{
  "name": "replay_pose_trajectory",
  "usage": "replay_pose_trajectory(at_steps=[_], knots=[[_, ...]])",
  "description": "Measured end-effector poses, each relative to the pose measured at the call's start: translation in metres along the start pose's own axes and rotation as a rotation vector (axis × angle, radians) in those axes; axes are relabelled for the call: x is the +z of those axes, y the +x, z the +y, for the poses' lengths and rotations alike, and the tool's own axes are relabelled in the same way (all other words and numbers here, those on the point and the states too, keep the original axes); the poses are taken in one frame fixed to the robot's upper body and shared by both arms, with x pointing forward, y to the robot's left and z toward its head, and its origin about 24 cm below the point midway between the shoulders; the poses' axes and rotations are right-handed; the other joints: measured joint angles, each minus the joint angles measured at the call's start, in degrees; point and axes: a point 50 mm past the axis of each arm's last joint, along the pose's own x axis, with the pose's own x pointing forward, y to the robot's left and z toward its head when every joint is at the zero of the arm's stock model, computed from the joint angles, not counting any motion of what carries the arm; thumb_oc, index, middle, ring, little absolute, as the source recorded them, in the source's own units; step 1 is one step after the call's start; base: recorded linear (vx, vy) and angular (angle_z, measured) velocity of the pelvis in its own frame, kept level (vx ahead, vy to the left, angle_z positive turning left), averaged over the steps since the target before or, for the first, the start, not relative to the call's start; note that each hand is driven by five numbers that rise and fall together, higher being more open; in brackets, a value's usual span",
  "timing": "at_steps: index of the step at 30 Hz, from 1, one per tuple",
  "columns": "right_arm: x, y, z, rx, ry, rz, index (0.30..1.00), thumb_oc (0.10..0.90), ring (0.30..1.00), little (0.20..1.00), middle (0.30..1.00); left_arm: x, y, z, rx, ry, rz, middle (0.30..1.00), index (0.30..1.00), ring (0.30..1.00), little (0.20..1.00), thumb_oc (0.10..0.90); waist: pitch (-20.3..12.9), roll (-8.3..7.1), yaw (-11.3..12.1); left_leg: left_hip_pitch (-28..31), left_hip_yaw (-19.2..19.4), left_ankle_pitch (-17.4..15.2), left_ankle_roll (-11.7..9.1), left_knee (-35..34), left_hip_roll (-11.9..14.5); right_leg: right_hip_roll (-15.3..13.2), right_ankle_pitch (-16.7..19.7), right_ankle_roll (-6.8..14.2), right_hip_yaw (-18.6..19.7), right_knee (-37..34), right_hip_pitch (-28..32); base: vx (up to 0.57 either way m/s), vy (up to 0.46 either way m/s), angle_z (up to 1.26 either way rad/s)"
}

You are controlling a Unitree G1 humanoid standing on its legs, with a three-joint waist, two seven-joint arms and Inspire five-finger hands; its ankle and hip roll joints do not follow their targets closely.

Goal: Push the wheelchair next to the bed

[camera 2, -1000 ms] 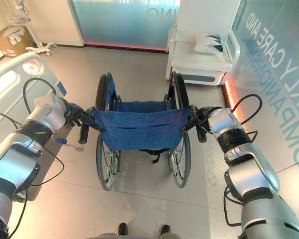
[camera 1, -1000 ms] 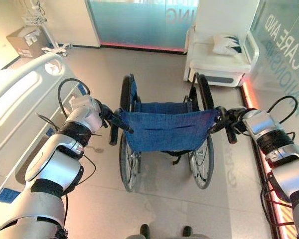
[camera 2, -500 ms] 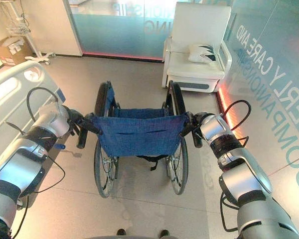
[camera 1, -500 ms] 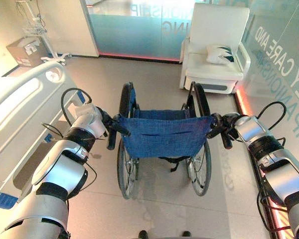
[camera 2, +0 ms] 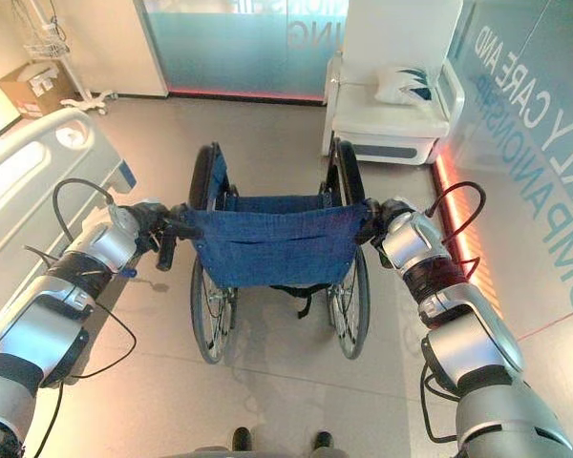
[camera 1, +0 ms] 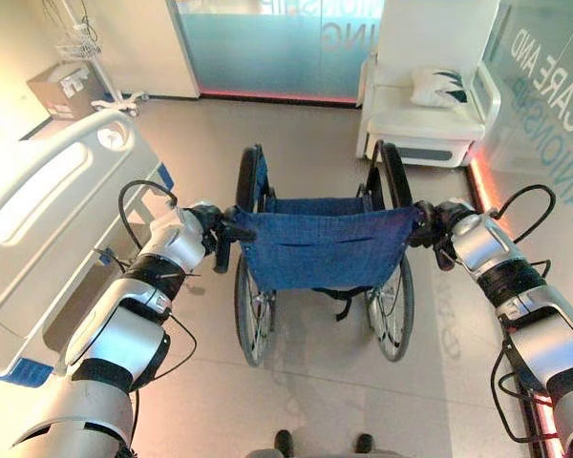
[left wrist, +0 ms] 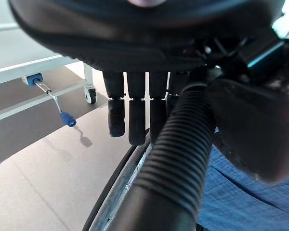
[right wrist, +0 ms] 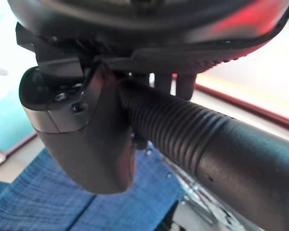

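On grey tiled floor, beside white hospital bed: folding wheelchair with blue fabric backrest, black wheels. Left hand fingers curled round left ribbed black push handle; right hand wrapped round right ribbed handle. Judgement: rolls easily on hard floor, frame rigid, cloth back soft; steer only via handles, even pressure both sides.
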Motion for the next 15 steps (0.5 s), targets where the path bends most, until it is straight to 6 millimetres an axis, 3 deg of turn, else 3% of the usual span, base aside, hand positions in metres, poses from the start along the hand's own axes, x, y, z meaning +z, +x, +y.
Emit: replay_pose_trajectory(at_steps=[4, 8, 15], knots=[[0.007, -0.002, -0.008, -0.031, 0.002, -0.014, 0.300, 0.400, 0.300, 0.300, 0.300, 0.004, -0.003, 0.010, 0.072, -0.069, -0.056, 0.300, 0.300, 0.300, 0.300, 0.400, 1.2, 0.35, 0.0, -0.1, -0.3, 0.0, 0.0, 0.3, 0.0, 0.0, 0.0, -0.1, -0.2, 0.0, 0.2, 0.02, 0.079, 0.03], [0.013, -0.003, -0.017, -0.058, 0.016, -0.012, 0.300, 0.400, 0.300, 0.300, 0.300, 0.013, -0.007, 0.018, 0.164, -0.056, -0.110, 0.300, 0.300, 0.300, 0.300, 0.400, 2.7, -0.25, 0.0, -0.7, -1.0, -0.1, 0.1, 1.0, -0.1, -0.1, -0.1, -0.1, -1.0, 0.3, 0.1, 0.02, 0.109, 0.08], [0.023, -0.004, -0.035, -0.131, 0.028, -0.021, 0.300, 0.400, 0.300, 0.300, 0.300, 0.036, -0.015, 0.035, 0.215, 0.000, -0.164, 0.300, 0.300, 0.300, 0.300, 0.400, 5.0, -0.14, 0.0, -4.4, -1.3, -3.1, 1.3, 6.9, -0.7, -1.7, -2.4, 0.1, -1.4, 7.8, -3.9, 0.03, 0.172, 0.02]])
